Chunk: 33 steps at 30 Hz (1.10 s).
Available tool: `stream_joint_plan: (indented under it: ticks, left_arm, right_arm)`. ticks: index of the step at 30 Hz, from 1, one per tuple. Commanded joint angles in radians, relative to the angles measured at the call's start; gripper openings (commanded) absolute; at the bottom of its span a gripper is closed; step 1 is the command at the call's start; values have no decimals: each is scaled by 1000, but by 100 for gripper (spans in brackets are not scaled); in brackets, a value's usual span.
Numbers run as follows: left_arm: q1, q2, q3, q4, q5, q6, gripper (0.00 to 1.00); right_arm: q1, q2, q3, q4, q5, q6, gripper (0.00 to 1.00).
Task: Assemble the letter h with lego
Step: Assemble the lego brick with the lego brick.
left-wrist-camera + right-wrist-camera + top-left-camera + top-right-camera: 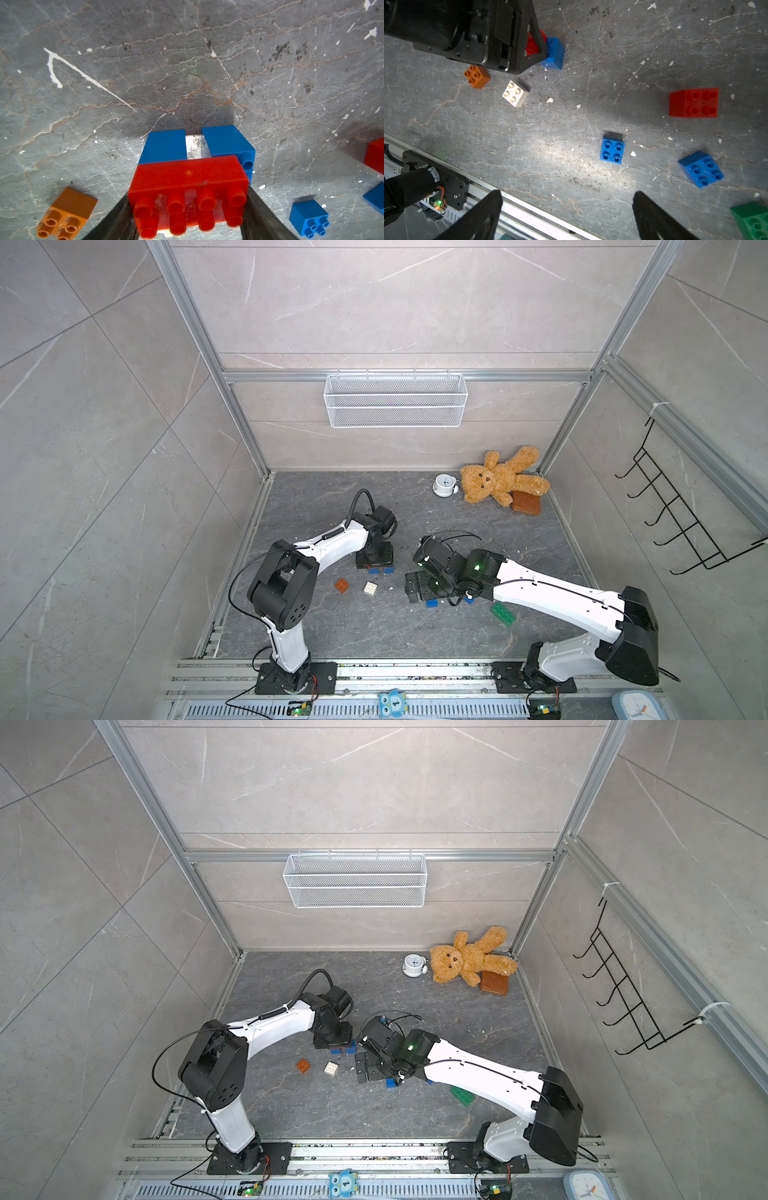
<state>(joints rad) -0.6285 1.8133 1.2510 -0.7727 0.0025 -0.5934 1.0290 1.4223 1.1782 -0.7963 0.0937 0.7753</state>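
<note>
Only partly in frame: green brick (751,222)

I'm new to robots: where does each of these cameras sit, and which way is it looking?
Top views: one twin-lens head high above, looking down on the table; the left arm and right arm show whole.
Left wrist: on the left arm, looking down along the left gripper, shut on the long red brick.
Right wrist: on the right arm, looking down past the open right gripper at the table and the left gripper.
Shared: every view shows the orange brick.
</note>
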Motion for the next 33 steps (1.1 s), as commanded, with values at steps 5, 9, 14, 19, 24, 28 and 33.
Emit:
stream_joint_plan:
  ticks: [5,9,14,19,24,28,33]
  left_arm:
    - [-2,111,-107,-74,-97,10,30]
    - [-2,106,-85,-87,-104,17,35]
    - [-2,104,-64,-104,-110,22,44]
    - [-2,96,-50,-114,-120,23,50]
    - [-2,95,-31,-123,-131,24,60]
    - [-2,90,-16,-128,-135,24,64]
    - [-2,87,-6,-129,-140,21,73]
  right_arm:
    - [8,-13,1,-22,20,15,100]
    - [9,-11,11,-30,26,12,100]
    - [9,-10,16,-30,25,11,100]
    - [10,-14,16,-30,26,12,100]
    - [10,-16,20,-32,27,11,100]
    - [10,-16,22,-33,28,12,100]
    - [11,-17,23,-33,29,12,100]
